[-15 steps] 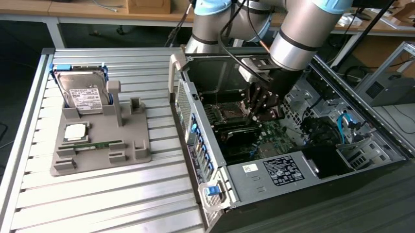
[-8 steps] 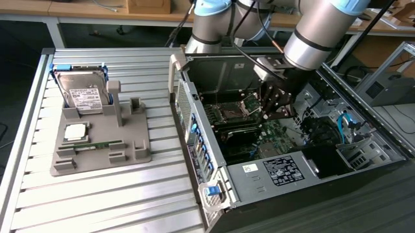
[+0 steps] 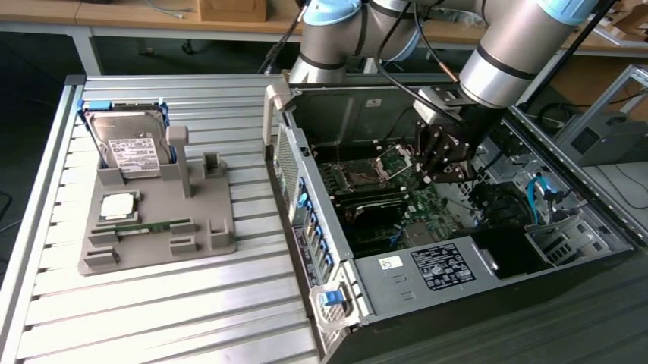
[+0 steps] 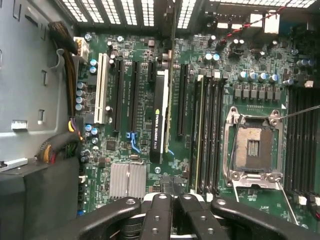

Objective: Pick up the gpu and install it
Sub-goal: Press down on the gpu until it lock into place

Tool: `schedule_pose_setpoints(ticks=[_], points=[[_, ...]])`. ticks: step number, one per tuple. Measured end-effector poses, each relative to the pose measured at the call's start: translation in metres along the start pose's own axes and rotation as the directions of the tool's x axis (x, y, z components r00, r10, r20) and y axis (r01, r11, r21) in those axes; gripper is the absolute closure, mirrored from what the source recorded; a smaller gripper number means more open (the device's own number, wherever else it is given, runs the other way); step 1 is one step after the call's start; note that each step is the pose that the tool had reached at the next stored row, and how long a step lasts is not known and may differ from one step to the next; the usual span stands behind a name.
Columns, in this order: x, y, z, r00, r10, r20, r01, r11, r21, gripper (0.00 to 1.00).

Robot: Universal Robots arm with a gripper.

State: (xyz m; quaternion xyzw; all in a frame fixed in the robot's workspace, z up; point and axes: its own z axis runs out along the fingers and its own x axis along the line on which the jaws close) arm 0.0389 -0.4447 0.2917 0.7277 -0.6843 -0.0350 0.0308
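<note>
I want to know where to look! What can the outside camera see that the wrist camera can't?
The exterior view alone takes in the gray tray on the slatted table, with the hard drive, the green memory stick and a silver chip, plus the robot arm. The wrist view alone gives a close look at the gpu standing edge-on among the long slots, and a white slot. Both share the green motherboard, its empty processor socket and the gripper.
</note>
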Motion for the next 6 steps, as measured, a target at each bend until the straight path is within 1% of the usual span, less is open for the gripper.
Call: schedule_pose_setpoints(ticks=[1,6], points=[[-0.0001,0.0,0.0,1.0,0.0,0.0007,0.0,1.0,0.0,0.89],[0.0,0.0,-0.0001,1.0,0.0,0.0007,0.0,1.0,0.0,0.89]])
